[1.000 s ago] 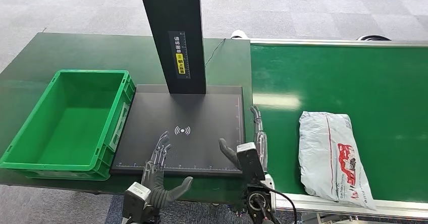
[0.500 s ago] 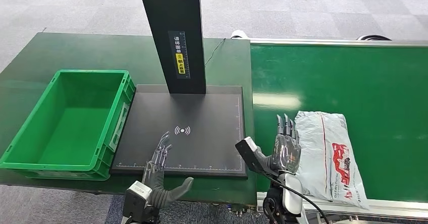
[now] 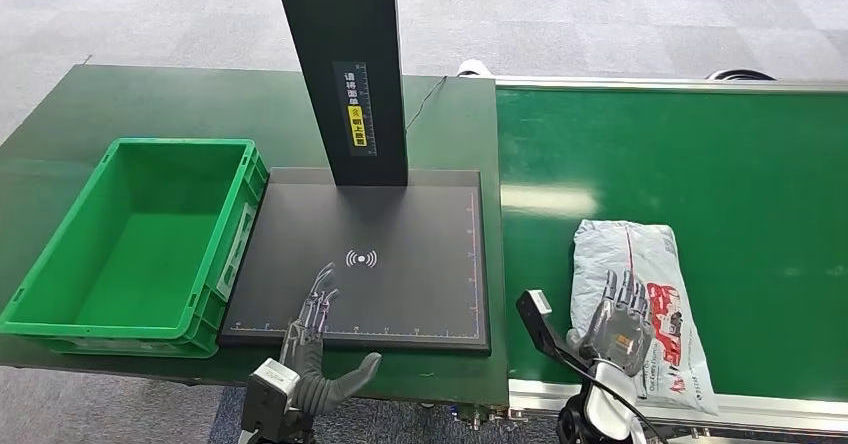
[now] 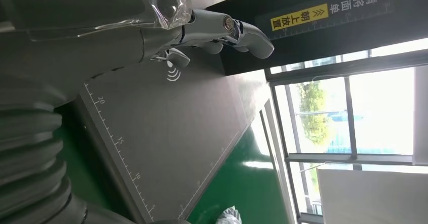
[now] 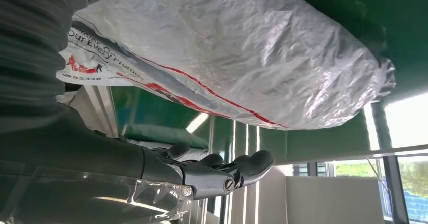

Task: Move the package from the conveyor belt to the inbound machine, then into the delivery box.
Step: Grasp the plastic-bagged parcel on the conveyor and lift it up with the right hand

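Green belt (image 3: 700, 164) carries the package (image 3: 640, 304) at its near edge. I read the black scanner pad (image 3: 370, 254) and column (image 3: 345, 64) between it and the green box (image 3: 140, 234). My right hand (image 3: 618, 319) hovers spread over the package, holding nothing; my left hand (image 3: 310, 349) is spread and empty at the pad's near edge.

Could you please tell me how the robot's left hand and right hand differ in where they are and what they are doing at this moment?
The left hand hovers over the near edge of the black scanner plate; the right hand is over the white package on the green conveyor belt. The left hand has nothing near its fingers, while the right hand's fingers overlap the package. Both have fingers spread and hold nothing.
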You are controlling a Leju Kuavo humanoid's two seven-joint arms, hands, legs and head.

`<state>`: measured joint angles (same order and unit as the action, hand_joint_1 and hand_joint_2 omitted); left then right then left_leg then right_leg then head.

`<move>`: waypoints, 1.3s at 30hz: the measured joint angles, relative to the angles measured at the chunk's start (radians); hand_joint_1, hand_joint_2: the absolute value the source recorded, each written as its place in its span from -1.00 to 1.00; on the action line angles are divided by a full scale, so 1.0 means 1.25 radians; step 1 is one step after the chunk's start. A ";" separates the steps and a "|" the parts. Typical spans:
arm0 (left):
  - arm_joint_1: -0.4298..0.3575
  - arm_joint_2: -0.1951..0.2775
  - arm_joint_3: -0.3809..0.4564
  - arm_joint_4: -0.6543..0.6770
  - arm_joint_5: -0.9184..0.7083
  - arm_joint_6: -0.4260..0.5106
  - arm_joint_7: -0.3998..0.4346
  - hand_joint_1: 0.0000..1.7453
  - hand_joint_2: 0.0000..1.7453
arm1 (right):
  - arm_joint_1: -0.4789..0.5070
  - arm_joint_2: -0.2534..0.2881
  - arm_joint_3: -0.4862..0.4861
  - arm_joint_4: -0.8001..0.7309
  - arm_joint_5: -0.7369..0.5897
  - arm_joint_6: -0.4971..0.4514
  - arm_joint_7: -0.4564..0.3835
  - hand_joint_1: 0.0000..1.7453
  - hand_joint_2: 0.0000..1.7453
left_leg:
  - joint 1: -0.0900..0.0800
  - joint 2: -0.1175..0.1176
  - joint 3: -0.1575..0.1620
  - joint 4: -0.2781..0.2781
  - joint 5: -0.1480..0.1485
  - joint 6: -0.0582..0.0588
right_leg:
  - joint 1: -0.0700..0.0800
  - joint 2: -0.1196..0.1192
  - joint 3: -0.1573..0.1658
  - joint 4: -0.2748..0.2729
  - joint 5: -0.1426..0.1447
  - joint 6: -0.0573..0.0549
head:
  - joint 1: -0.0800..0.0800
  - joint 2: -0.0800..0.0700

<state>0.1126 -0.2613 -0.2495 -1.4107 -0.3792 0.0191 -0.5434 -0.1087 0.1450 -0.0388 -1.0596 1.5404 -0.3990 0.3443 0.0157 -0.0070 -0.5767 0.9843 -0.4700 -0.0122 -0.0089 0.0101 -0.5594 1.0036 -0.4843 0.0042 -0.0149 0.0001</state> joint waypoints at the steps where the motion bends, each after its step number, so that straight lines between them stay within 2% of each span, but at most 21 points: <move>1: 0.000 0.000 0.000 0.000 0.000 0.000 0.000 -1.00 1.00 | 0.000 -0.001 -0.003 0.003 0.000 0.001 0.000 -1.00 1.00 | 0.000 0.000 0.000 0.000 0.000 0.000 | 0.000 0.000 0.000 0.000 0.000 0.000 | 0.000 0.000; 10: 0.000 0.000 0.000 0.000 0.001 -0.005 0.001 -1.00 1.00 | -0.002 -0.005 -0.015 0.022 0.000 0.017 0.007 -1.00 1.00 | 0.000 0.000 0.000 0.000 0.000 0.000 | 0.000 0.000 0.000 0.000 0.000 0.000 | 0.000 0.000; 16: 0.000 0.000 0.002 0.000 0.003 -0.013 0.003 -1.00 1.00 | -0.001 -0.007 -0.023 0.039 0.000 0.064 0.018 -1.00 1.00 | 0.000 0.000 0.000 0.000 0.000 0.000 | 0.000 0.000 0.000 0.000 0.000 0.000 | 0.000 0.000; 23: -0.006 0.000 0.002 0.006 0.008 -0.013 0.002 -1.00 1.00 | -0.018 -0.005 -0.029 0.087 -0.006 0.140 -0.003 -1.00 1.00 | 0.000 0.001 0.004 0.000 -0.001 0.000 | 0.000 0.001 0.002 0.000 -0.001 0.000 | 0.000 0.000; 39: -0.010 0.000 0.002 0.009 0.010 -0.014 0.002 -1.00 1.00 | -0.049 0.001 -0.024 0.140 -0.007 0.160 -0.010 -1.00 1.00 | 0.000 0.002 0.019 0.000 -0.005 0.001 | 0.000 0.002 0.018 -0.002 -0.003 0.001 | 0.000 0.000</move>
<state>0.0999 -0.2617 -0.2464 -1.3991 -0.3670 0.0015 -0.5406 -0.1703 0.1459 -0.0685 -0.8844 1.5312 -0.1995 0.3312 0.0157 -0.0048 -0.5527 0.9841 -0.4758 -0.0105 -0.0088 0.0120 -0.5375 1.0015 -0.4877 0.0057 -0.0148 0.0001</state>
